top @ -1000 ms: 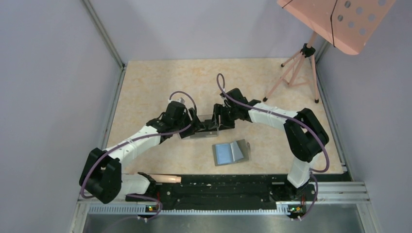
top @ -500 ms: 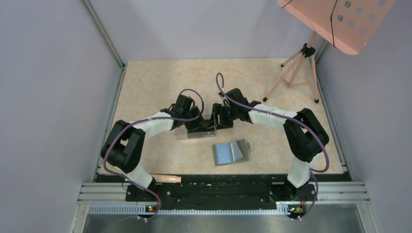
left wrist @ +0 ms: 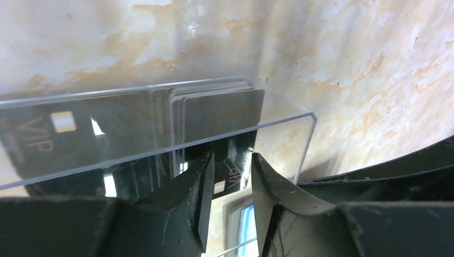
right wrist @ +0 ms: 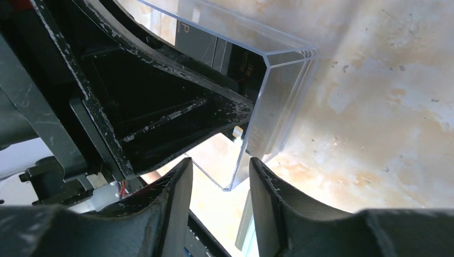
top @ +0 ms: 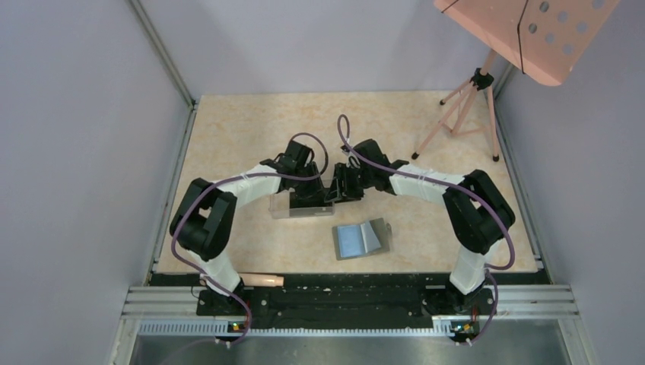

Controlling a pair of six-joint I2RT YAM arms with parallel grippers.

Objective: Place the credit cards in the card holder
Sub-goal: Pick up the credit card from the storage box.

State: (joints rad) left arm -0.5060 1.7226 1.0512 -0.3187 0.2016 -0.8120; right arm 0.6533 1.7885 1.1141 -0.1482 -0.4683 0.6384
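Nearest the arms, the small flat gray bifold card holder (top: 362,239) is lying open on the beige marbled tabletop (top: 228,137), blue-gray inside facing up. It is well apart from both grippers. I am counting 1 of it. It is looking soft and light, so I am expecting it to slide or flop unless 1 gripper is pinning it down by a flap.

Just beyond it, the clear plastic rectangular box (top: 281,205) is sitting between the 2 arms. The thin black rectangular credit cards (left wrist: 222,110) are packed inside it, face to face. I am seeing about 4 staggered edges there, plus a dark "VIP" face to the left that may be a reflection, so I am not trusting an exact count.

The cards are looking stiff, light and glossy, likely slippery. I am judging that pinching 1 card across its 2 faces at an exposed edge is the safest hold.

The left gripper (left wrist: 229,201) is reaching at the box's long wall with its jaws partly spread, pinching nothing I can make out. The right gripper (right wrist: 219,206) is straddling the box's end wall, jaws apart and not clamping it.

Farthest off, 1 pink tripod (top: 462,114) is standing by the right wall.
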